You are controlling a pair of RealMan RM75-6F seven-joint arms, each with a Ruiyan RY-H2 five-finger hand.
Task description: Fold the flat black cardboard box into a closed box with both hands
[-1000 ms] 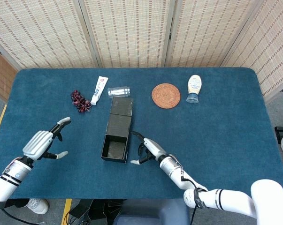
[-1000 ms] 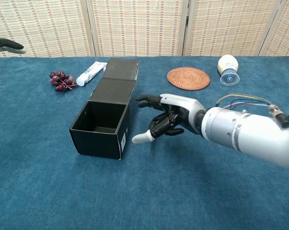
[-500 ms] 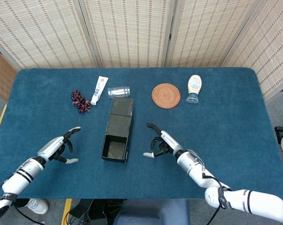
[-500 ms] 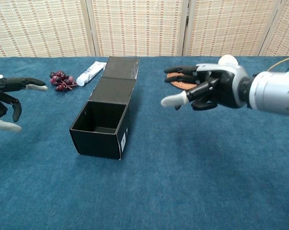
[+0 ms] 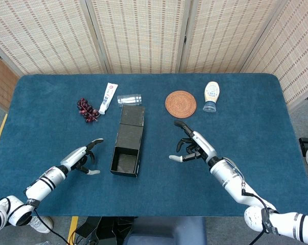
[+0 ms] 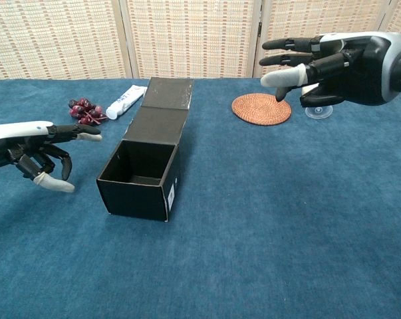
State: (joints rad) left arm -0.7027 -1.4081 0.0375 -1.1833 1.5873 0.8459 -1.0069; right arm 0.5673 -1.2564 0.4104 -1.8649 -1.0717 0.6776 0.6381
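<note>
The black cardboard box (image 5: 126,154) (image 6: 144,171) stands on the blue table with its top open, its lid flap lying flat away from me toward the back. My left hand (image 5: 84,157) (image 6: 46,151) hovers just left of the box, fingers spread, holding nothing. My right hand (image 5: 193,145) (image 6: 323,58) is raised well to the right of the box, fingers apart and empty. Neither hand touches the box.
A bunch of grapes (image 5: 87,109) (image 6: 85,111), a white tube (image 5: 108,98) (image 6: 126,100) and a clear cup (image 5: 129,98) lie behind the box. A woven coaster (image 5: 181,103) (image 6: 261,108) and an upturned bottle (image 5: 211,95) sit at the back right.
My right hand has risen and pulled away to the right from the box. My left hand has moved in toward the box's left side.
</note>
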